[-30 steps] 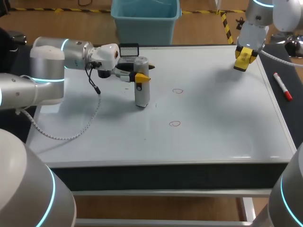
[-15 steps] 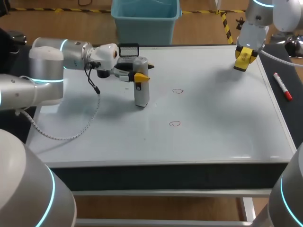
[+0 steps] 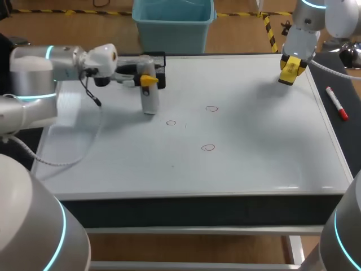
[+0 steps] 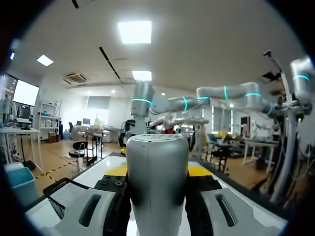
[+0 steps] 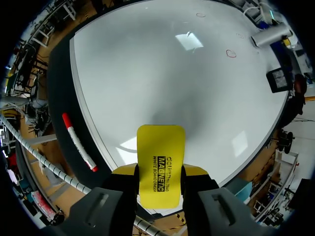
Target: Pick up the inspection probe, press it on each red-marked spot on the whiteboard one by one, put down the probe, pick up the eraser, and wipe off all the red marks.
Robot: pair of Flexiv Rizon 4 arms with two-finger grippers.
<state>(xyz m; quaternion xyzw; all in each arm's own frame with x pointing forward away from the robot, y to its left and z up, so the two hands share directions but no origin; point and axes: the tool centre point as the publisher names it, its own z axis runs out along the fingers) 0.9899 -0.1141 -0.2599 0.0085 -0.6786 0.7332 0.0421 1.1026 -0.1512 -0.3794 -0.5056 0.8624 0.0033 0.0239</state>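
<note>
Though off the whiteboard [image 3: 254, 164], red marker [image 3: 337, 104] just beside it.

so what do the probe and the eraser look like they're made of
Probe: probably metal or grey plastic; a smooth satin grey cylinder with soft highlights. Eraser: likely hard plastic; a smooth yellow shell with black print. Its underside is hidden.

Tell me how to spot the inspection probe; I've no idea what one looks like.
Find the big whiteboard, then the left part of its far edge, where the left gripper hangs. The probe is the upright grey cylinder clamped in that gripper. Nothing else is like it: the eraser is a flat yellow block, the marker a thin pen off the board.
</note>
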